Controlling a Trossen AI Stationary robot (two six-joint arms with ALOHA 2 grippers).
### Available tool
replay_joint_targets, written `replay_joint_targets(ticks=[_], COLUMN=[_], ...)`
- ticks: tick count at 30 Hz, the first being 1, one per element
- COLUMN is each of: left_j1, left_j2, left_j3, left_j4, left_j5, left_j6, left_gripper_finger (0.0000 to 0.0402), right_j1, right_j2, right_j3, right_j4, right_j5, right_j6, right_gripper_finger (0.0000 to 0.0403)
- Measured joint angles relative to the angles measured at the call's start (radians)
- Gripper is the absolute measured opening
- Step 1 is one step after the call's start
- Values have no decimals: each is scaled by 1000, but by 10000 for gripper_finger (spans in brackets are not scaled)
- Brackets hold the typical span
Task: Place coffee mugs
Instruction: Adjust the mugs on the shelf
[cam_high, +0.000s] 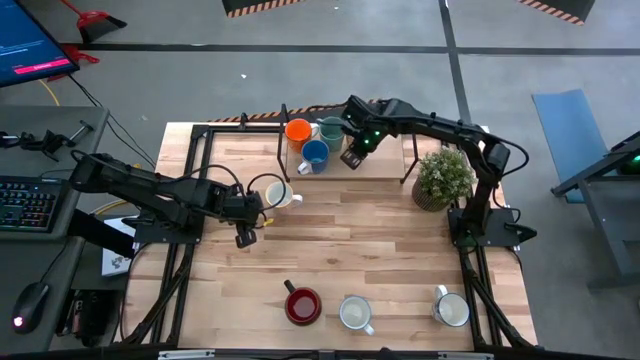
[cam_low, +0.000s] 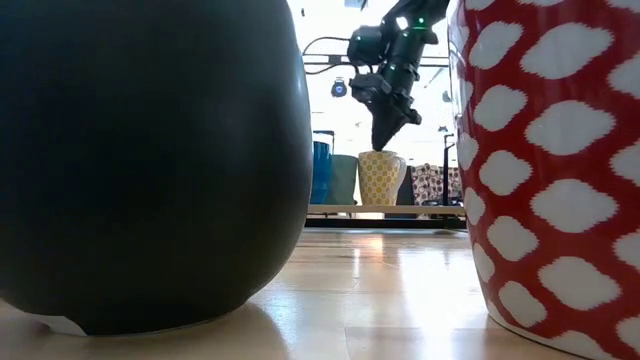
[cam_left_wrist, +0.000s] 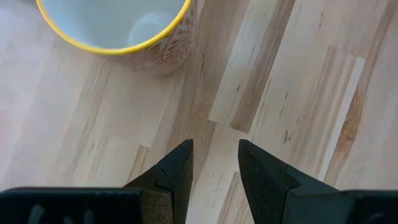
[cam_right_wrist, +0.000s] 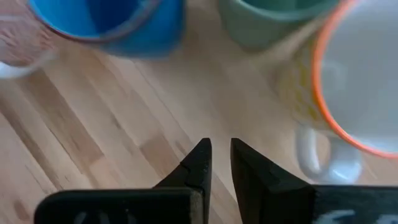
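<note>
On the raised wooden shelf (cam_high: 345, 165) at the far edge stand four mugs on their bases: an orange one, a teal one (cam_high: 330, 128), a blue one (cam_high: 314, 155) and a yellow-patterned one with an orange rim. My right gripper (cam_high: 352, 155) hangs above the shelf just right of the blue one, pointing down. Only a narrow gap shows between its fingers (cam_right_wrist: 219, 152), with nothing in it. A yellow-rimmed mug (cam_high: 277, 193) stands on the table. My left gripper (cam_high: 240, 232) hovers nearer and left of it, open and empty (cam_left_wrist: 214, 152).
A potted plant (cam_high: 443, 177) stands right of the shelf. Near the front edge stand a dark red mug (cam_high: 303, 305), a white one (cam_high: 356, 313) and a grey one (cam_high: 452, 308). Two mugs (cam_low: 150, 160) (cam_low: 560, 170) loom close in the low view. The table's middle (cam_high: 360, 240) is bare wood.
</note>
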Motion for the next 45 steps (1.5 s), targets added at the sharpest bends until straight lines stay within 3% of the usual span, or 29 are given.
replay_joint_targets(ticks=[7, 18, 24, 45], left_j1=[0, 0, 0, 0], left_j2=[0, 0, 0, 0], left_j3=[0, 0, 0, 0], left_j4=[50, 46, 42, 41], left_j5=[-2, 5, 6, 6], left_j6=[1, 2, 3, 4], left_gripper_finger=[117, 117, 117, 117], right_j1=[64, 92, 99, 123], right_j2=[0, 20, 41, 87], right_j3=[0, 0, 0, 1], right_j4=[75, 174, 229, 304], right_j5=[119, 122, 173, 137], right_j6=[43, 103, 116, 115], right_gripper_finger=[39, 39, 39, 39])
